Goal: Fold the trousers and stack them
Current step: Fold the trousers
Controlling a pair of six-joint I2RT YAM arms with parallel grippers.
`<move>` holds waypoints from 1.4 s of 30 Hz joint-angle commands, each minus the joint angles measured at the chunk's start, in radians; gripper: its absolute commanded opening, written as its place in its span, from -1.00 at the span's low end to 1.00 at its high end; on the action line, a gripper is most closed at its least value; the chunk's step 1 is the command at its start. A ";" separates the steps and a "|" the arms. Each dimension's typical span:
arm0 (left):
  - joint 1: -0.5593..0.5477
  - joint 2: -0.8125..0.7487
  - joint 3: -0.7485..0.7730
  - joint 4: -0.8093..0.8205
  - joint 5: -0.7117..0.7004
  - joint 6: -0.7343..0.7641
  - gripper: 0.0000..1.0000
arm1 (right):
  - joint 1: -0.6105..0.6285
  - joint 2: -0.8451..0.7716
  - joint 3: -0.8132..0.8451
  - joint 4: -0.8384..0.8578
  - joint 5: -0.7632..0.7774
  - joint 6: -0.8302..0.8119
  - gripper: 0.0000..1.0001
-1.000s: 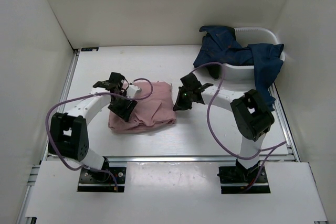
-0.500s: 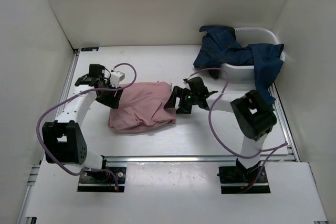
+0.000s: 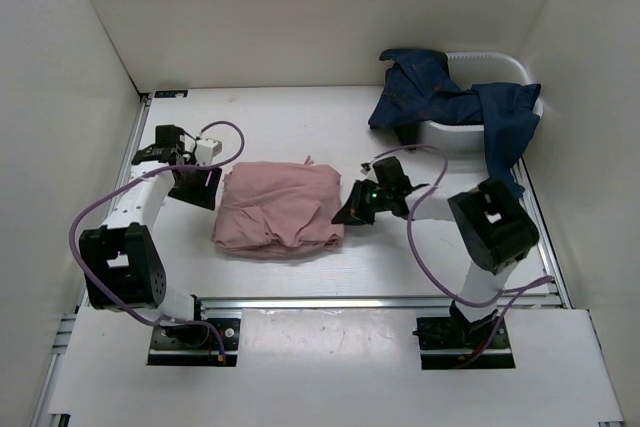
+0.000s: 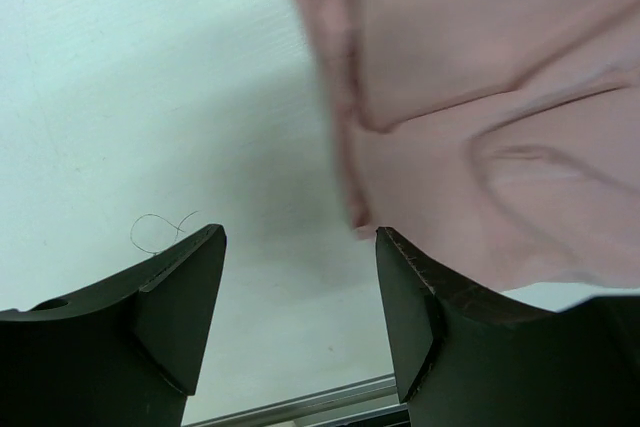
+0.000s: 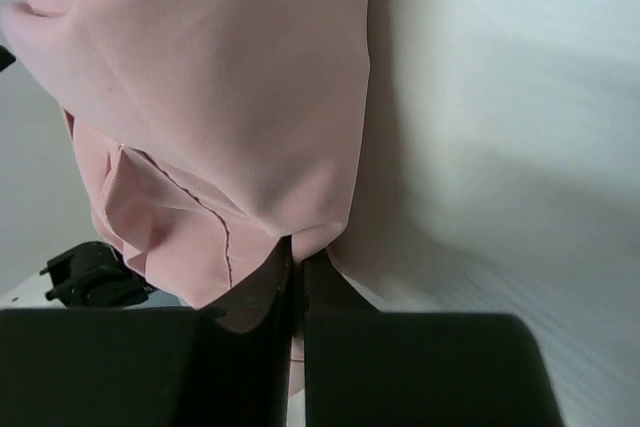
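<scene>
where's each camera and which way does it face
Top external: above and behind, looking down at the table; both arms show.
Left wrist: on the left arm, looking past the open left gripper at the trousers.
Right wrist: on the right arm, looking past the shut right gripper pinching the trousers.
All share the trousers.

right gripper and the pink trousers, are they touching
Touching. The right wrist view shows the right gripper shut, its tips pinching the edge of the trousers.

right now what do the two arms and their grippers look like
White links with black joints on the left arm and right arm, a purple cable looping along each. The left gripper and right gripper have black wedge-shaped fingers. A green light shows at the right wrist.
</scene>
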 commanded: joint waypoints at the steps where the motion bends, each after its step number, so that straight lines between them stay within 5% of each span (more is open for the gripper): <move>1: 0.014 -0.058 0.025 -0.012 0.034 -0.006 0.46 | -0.069 -0.119 -0.075 -0.057 -0.005 -0.047 -1.00; 8: 0.023 -0.098 -0.007 -0.022 0.034 -0.006 0.46 | -0.270 -0.308 -0.156 -0.322 0.006 -0.254 -0.91; 9: 0.023 -0.110 -0.018 -0.022 0.034 -0.006 0.46 | -0.284 -0.317 -0.144 -0.383 0.006 -0.278 -0.64; 10: 0.023 -0.110 -0.018 -0.022 0.034 -0.006 0.46 | -0.294 -0.317 -0.130 -0.416 -0.003 -0.303 0.07; 12: 0.023 -0.121 -0.009 -0.031 0.034 -0.006 0.46 | -0.304 -0.364 -0.065 -0.535 0.006 -0.364 0.49; 13: 0.023 -0.121 0.000 -0.041 0.025 -0.006 0.46 | -0.304 -0.392 -0.042 -0.578 0.035 -0.378 0.96; 19: 0.050 -0.174 0.084 -0.092 -0.004 -0.027 0.61 | -0.372 -0.628 0.214 -1.064 0.686 -0.331 0.99; 24: 0.060 -0.204 0.137 -0.115 -0.058 -0.085 0.66 | -0.417 -0.691 0.469 -1.250 0.865 -0.374 0.99; 42: 0.078 -0.313 0.164 -0.163 -0.161 -0.128 0.78 | -0.417 -0.762 0.565 -1.297 0.890 -0.432 0.99</move>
